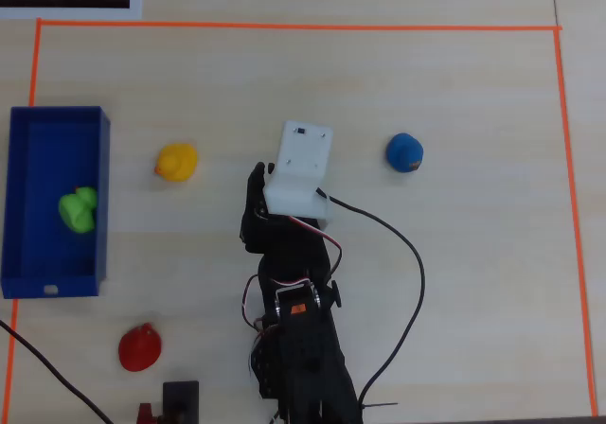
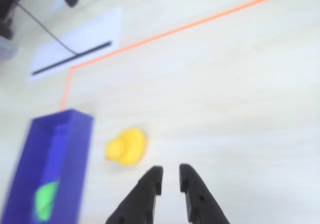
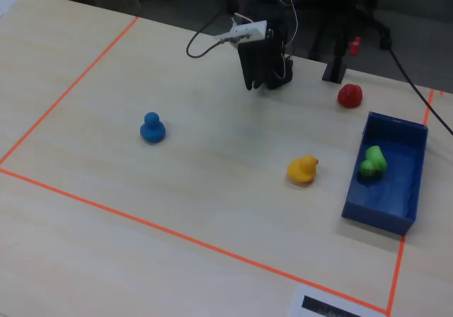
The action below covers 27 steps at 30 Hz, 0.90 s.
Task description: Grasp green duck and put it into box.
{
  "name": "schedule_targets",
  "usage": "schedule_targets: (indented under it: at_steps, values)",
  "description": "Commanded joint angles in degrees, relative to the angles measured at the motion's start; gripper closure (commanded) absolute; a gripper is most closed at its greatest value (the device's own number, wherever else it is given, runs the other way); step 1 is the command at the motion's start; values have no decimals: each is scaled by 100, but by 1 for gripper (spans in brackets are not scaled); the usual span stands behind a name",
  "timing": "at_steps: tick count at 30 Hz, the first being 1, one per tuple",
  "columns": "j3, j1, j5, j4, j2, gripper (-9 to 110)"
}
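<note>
Your green duck (image 1: 78, 209) lay inside the box (image 1: 19, 206), so the task looked done from where things sat. Your gripper (image 2: 170, 176) hung above bare counter (image 1: 454, 254), its fingers (image 2: 152, 176) nearly together with a thin gap and nothing between them, well apart from the box. The yellow duck (image 1: 176, 162) sat just beside the box, the red duck (image 1: 140, 347) about as near, the blue duck (image 1: 404, 151) farther off. Orange tape (image 1: 284, 26) framed the pale wood work area; a chair base (image 3: 354, 20) showed beyond it.

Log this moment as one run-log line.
green duck: inside box | hand: empty, nearly closed, above table | yellow duck, red duck, blue duck: on table
</note>
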State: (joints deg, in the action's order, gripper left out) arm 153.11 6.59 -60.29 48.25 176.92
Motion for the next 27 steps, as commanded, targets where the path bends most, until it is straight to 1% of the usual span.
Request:
schedule_targets:
  at_steps: [1,8,15,19,21,27]
  values:
    - [606,-439,-193,-176,562,101]
    - [1354,-712,-431,378,1274,101]
    - [2470,-1107,-932,0,1274,101]
    - [2514,-1248,-976,387,1266,101]
    - [2514,-1318,-1160,677,1266,101]
    - [2514,-1336,-1731,2153,1266,101]
